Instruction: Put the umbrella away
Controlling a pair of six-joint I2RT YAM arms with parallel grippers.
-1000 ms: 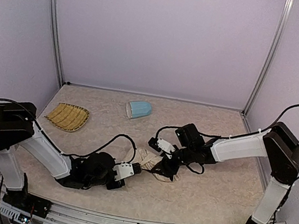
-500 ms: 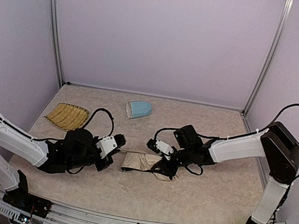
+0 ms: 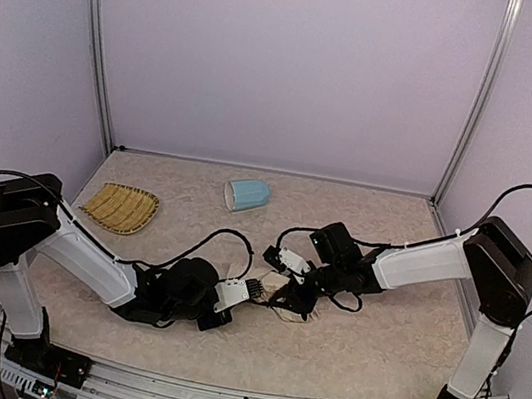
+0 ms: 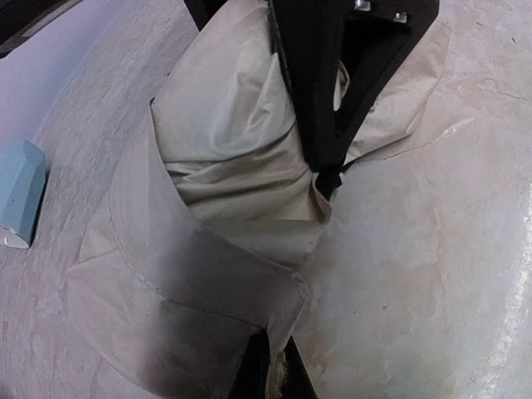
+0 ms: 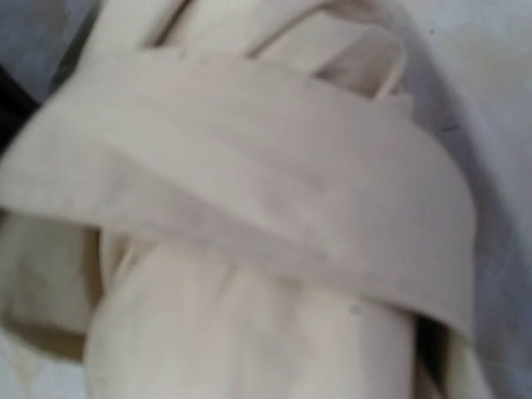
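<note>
1. Top view: the umbrella (image 3: 271, 283) lies mid-counter (image 3: 372, 358) as a loose cream bundle between the two arms.
   - The left claw (image 3: 244, 287) is at its near-left end and the right claw (image 3: 294, 293) at its right end, both touching fabric.
   - The mug (image 3: 246, 194) lies on its side well behind and the straw tray (image 3: 120, 207) sits far left. Both are apart from the work, so nothing blocks it.
2. Left wrist view: the left claw (image 4: 270, 370) has its fingers almost together on the corner of a loose umbrella (image 4: 233, 158) flap, so it looks pinched shut on it.
   - The right claw (image 4: 324, 170) crosses the bundle where the fabric cinches in, but it is partly open, not clamped on it.
   - The step, as I judge it, is wrapping the loose flap round the bundle.
   - To do it well, pull the flap taut and flat, lay it over without bunching, and let the right claw hold the roll steady.
   - The risk is thin fabric slipping out of the pinch.
   - The mug (image 4: 21, 191) is at the left edge, clear of this.
3. Right wrist view: only umbrella (image 5: 249, 216) fabric fills the frame, blurred, with a wide band across the roll. No fingers are visible here.
</note>
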